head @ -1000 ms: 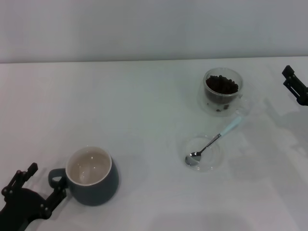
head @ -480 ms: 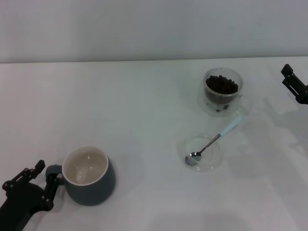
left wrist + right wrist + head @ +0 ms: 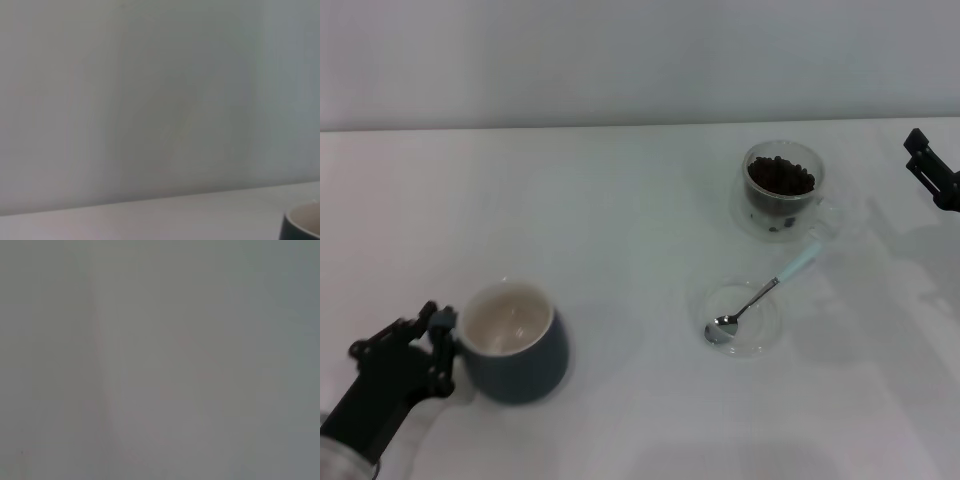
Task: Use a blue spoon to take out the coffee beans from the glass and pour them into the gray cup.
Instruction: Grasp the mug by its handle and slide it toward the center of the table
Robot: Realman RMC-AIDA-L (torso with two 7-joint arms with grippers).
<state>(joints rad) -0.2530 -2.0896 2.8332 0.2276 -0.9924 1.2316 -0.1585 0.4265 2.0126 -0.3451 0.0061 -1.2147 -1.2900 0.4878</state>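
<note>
The gray cup (image 3: 520, 350) is at the front left, its cream inside showing. My left gripper (image 3: 432, 345) is shut on the cup's handle, which it hides. The cup's rim also shows at the edge of the left wrist view (image 3: 304, 224). The blue spoon (image 3: 760, 297) lies with its bowl in a flat clear saucer (image 3: 768, 338), handle pointing towards the glass. The glass (image 3: 782, 210) stands at the back right with the coffee beans (image 3: 780, 176) inside. My right gripper (image 3: 923, 158) is open at the far right edge, away from everything.
The white table (image 3: 620, 220) runs back to a plain wall. The right wrist view shows only a blank grey surface.
My left gripper has closed on the cup's handle. The cup has shifted away from the front edge with the gripper. The right arm has barely moved.
</note>
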